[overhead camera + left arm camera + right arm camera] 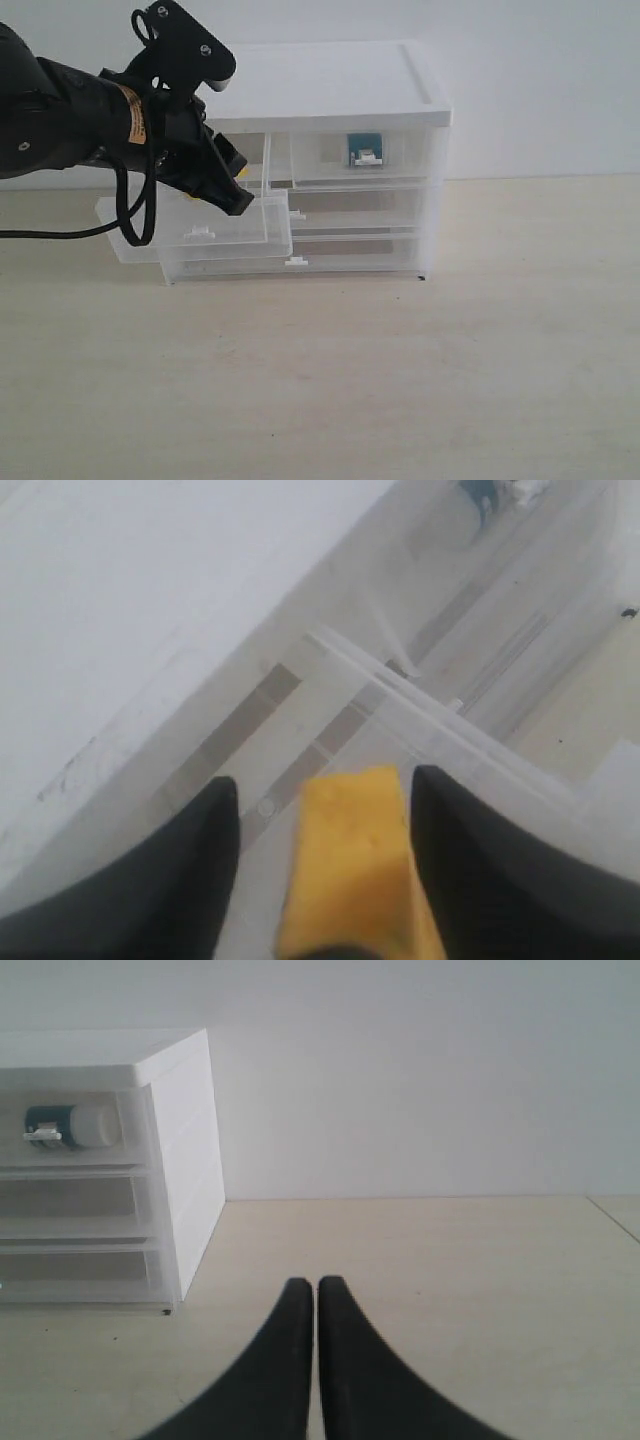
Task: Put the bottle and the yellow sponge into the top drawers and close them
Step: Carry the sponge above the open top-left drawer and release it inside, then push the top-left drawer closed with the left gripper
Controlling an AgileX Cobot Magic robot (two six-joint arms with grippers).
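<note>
The yellow sponge (350, 870) sits between the fingers of my left gripper (322, 785). The jaws stand open: bare drawer floor shows between the sponge and one finger (190, 850), and the other finger (470, 850) is close beside it. In the exterior view this gripper (232, 188) is at the open top of the pulled-out top left drawer (180, 240), with a bit of the sponge (241, 172) showing. The bottle (364, 152) lies in the pushed-in top right drawer (400, 165) and is also visible as the bottle (70, 1125). My right gripper (317, 1282) is shut and empty over bare table.
The white-topped cabinet (330, 80) stands at the back of the pale wooden table (400, 380), against a white wall. Its two full-width lower drawers (350, 215) are nearly pushed in. A black cable (135, 215) hangs from the left arm in front of the open drawer.
</note>
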